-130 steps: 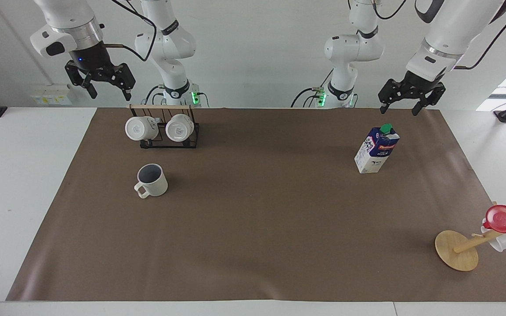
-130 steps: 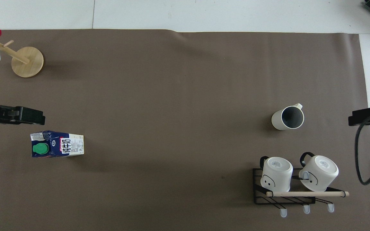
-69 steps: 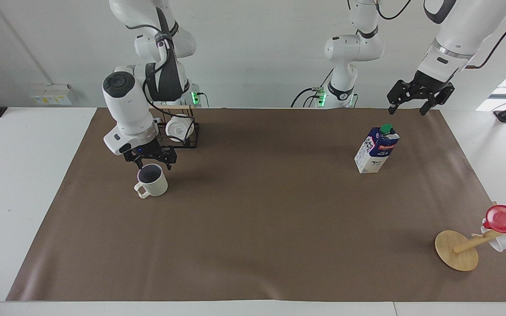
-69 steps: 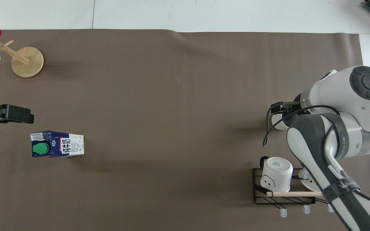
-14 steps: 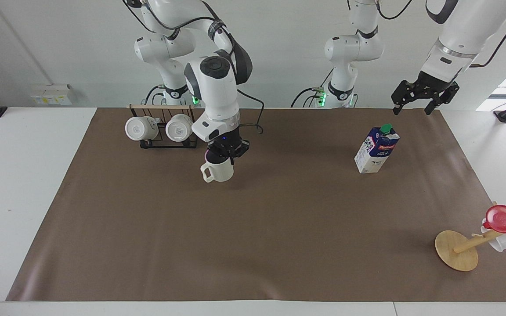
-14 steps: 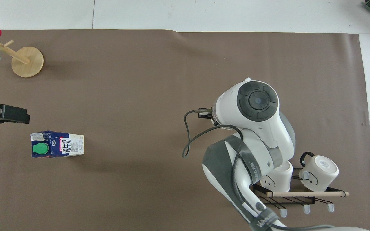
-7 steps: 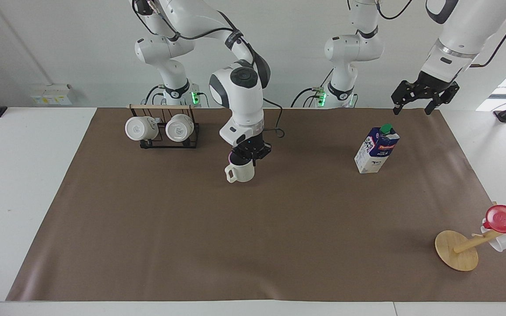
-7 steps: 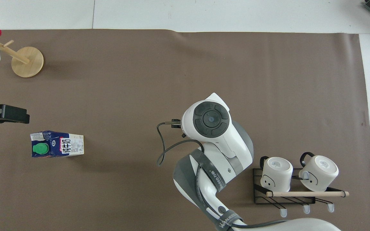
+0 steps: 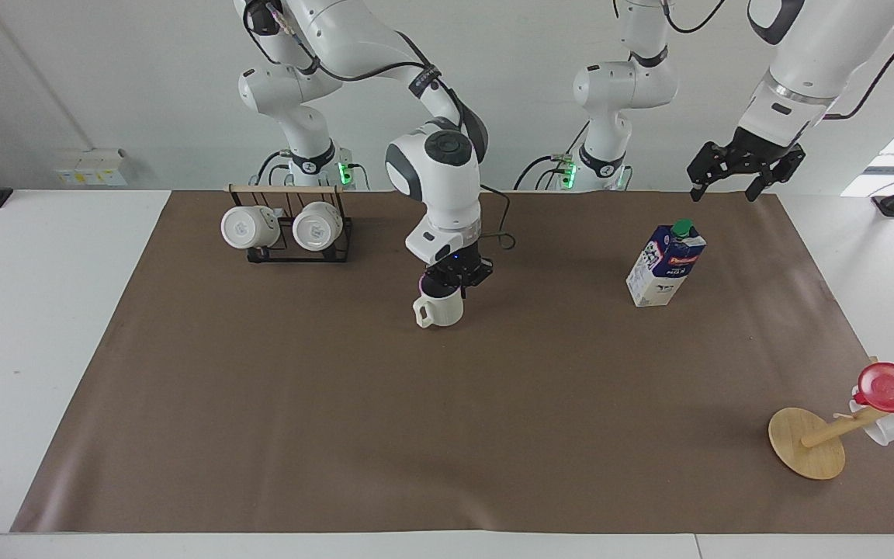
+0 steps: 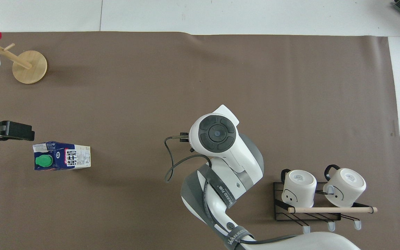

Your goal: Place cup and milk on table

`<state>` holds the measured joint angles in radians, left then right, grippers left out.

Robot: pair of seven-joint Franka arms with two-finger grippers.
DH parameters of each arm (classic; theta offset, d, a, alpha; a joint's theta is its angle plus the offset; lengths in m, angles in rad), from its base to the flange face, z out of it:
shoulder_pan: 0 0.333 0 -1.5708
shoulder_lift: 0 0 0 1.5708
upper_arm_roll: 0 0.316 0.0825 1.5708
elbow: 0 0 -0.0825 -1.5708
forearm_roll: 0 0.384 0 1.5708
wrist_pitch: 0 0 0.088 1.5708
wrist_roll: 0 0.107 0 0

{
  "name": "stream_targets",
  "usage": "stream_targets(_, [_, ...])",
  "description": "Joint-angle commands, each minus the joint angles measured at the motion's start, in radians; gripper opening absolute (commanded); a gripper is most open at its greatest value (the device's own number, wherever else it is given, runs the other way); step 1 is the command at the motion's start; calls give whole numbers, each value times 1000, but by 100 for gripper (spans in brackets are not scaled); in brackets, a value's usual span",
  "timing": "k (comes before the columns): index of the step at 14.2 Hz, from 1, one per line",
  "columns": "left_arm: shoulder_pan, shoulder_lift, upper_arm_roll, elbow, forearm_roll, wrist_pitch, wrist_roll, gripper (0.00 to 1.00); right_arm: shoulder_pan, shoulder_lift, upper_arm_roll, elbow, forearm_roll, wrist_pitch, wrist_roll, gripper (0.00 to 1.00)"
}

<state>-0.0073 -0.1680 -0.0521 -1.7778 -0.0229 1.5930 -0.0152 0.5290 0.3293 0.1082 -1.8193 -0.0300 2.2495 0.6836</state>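
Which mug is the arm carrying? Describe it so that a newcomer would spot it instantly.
Find the brown sheet covering the table; near its middle the right gripper is shut on the rim of a cream mug. Unlike the two whiter mugs lying sideways in the black wire rack, it is upright, with a dark inside.

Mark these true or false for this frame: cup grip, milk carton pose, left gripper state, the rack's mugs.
1. The right gripper is shut on the cup. True.
2. The milk carton lies on its side. False: it stands upright on the brown sheet.
3. The left gripper holds the carton. False: it is open, up in the air near the carton.
4. Two white mugs hang on the black rack. True.
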Motion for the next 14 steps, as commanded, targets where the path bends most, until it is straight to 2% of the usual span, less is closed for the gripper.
stream_targets(1, [4, -56, -6, -109, 15, 68, 9, 100, 3, 7, -1, -9, -36, 12, 19, 0])
stream_targets(9, [-5, -100, -8, -291, 15, 228, 17, 100, 3, 2, 1, -38, -60, 2, -36, 0])
stream_targets(14, [-7, -162, -9, -409, 15, 304, 17, 100, 3, 1, 1, -40, -59, -1, -67, 0])
